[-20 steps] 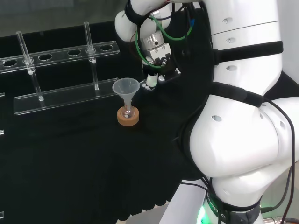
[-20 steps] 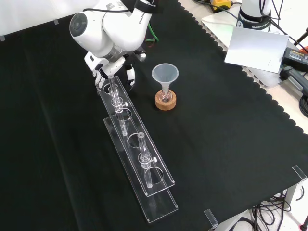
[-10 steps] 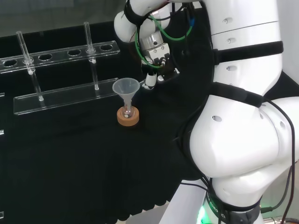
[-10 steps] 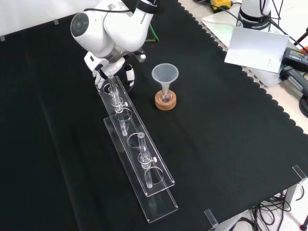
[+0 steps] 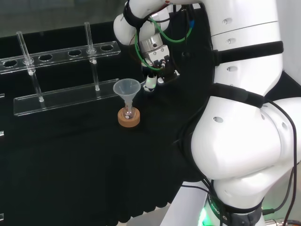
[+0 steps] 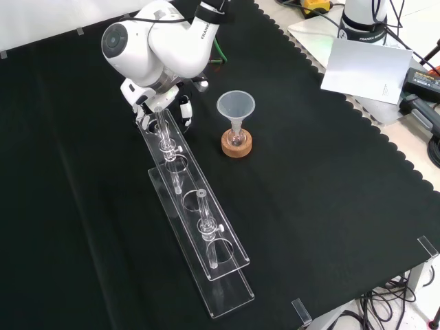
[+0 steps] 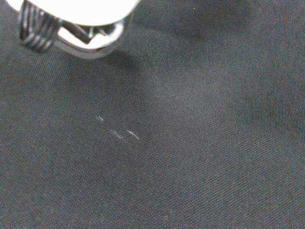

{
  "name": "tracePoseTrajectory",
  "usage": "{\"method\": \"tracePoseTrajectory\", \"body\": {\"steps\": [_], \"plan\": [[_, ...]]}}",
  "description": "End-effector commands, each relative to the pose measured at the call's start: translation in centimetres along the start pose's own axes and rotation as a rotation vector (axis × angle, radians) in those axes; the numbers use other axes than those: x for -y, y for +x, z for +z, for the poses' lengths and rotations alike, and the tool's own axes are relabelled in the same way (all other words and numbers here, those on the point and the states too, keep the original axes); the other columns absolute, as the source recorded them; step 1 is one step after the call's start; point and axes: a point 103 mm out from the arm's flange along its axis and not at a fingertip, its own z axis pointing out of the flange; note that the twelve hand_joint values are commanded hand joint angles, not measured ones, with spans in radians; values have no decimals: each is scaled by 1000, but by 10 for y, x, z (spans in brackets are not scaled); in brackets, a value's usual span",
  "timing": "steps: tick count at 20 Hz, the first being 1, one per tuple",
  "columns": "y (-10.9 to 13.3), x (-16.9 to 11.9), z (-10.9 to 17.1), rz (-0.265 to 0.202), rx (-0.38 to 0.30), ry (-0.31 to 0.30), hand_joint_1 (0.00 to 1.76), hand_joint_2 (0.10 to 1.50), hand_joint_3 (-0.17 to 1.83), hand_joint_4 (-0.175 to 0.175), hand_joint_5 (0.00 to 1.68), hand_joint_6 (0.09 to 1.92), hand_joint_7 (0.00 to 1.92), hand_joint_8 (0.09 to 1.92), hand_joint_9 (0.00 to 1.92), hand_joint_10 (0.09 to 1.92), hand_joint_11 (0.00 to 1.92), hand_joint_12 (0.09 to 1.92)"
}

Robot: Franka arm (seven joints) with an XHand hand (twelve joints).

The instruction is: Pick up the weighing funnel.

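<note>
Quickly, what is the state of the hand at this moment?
Hand: partly open.

Arm (image 5: 244,141) reaches fwd & folds over, wrist pitched down. Hand (image 5: 156,66) hangs low, palm facing down. Grip partly open.

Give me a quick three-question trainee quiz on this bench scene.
1. True or false: the clear cone-shaped funnel stands mouth up, its stem in a small glass flask on a cork ring.
2. In the front view, the black and white hand is: A) left of the funnel; B) right of it; C) directly over its mouth.
3. Fill in: the cloth covering the bench is ____.
Key: 1 true; 2 A; 3 black.
</note>
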Motion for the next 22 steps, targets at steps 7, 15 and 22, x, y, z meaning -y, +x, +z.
{"method": "tracePoseTrajectory", "body": {"steps": [7,15,22], "plan": [[1,-5,1,-1,1,-5,1004,572,632,13,695,646,499,663,836,453,687,1180],[1,-6,2,1,-1,0,1004,583,633,11,691,672,505,668,846,448,709,1162],[1,-6,3,0,-9,3,1004,587,635,11,698,681,507,669,850,446,714,1158]]}}
